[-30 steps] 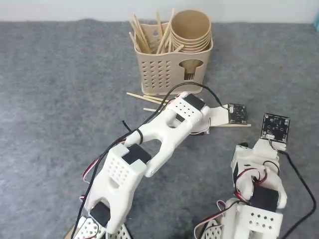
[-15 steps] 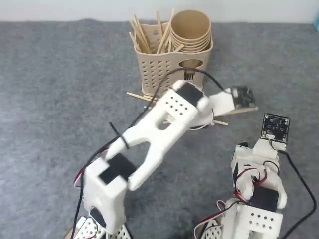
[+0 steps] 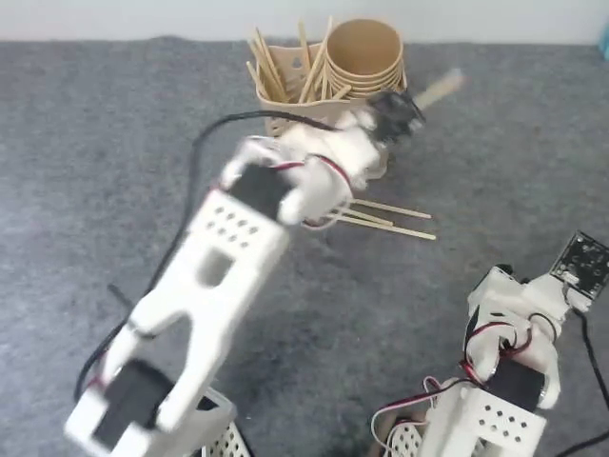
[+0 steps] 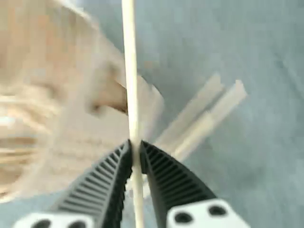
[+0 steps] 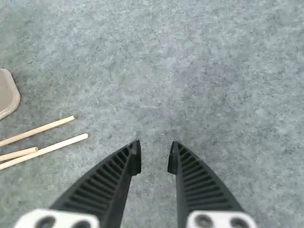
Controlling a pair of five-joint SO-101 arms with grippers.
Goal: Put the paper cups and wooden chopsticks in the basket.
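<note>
A tan slotted basket (image 3: 285,103) stands at the back of the grey mat, holding stacked paper cups (image 3: 364,52) and several upright chopsticks (image 3: 269,67). My left gripper (image 4: 135,148) is shut on one wooden chopstick (image 4: 128,71), held up beside the basket's front right corner. The held stick's end (image 3: 442,88) juts out to the right of the cups. Loose chopsticks (image 3: 385,217) lie on the mat in front of the basket, also seen as chopsticks (image 5: 42,137) from the right wrist. My right gripper (image 5: 153,154) is open above bare mat, near those sticks.
The left arm (image 3: 228,248) stretches diagonally across the middle of the mat toward the basket. The right arm (image 3: 514,362) sits low at the front right. A corner of the basket (image 5: 7,92) shows in the right wrist view. Grey mat lies open on both sides.
The left arm rose from the mat in front of the basket with a chopstick and swung up to the basket's right side. The right arm shifted slightly to the right.
</note>
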